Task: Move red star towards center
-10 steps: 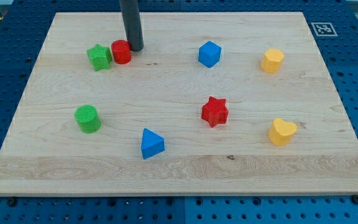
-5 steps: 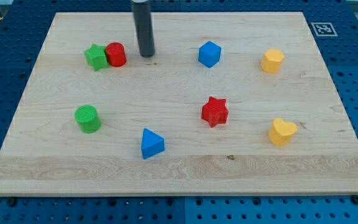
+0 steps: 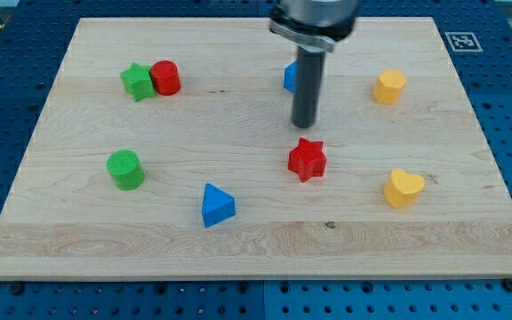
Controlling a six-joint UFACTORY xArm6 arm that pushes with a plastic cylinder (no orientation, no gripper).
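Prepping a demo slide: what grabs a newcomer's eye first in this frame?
The dark rod, coming down from the view's top centre, with my tip just above the red star and apart from it. The rod partly hides a blue block behind it. At the view's top left, a green star and a red cylinder sit touching.

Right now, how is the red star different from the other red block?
The red star has points; the red cylinder is round with a flat top. The star sits alone near the board's middle, just below my tip; the cylinder is near the view's top left, far from my tip. The star touches nothing; the cylinder sits right against the green star. Both are red and look about the same size.
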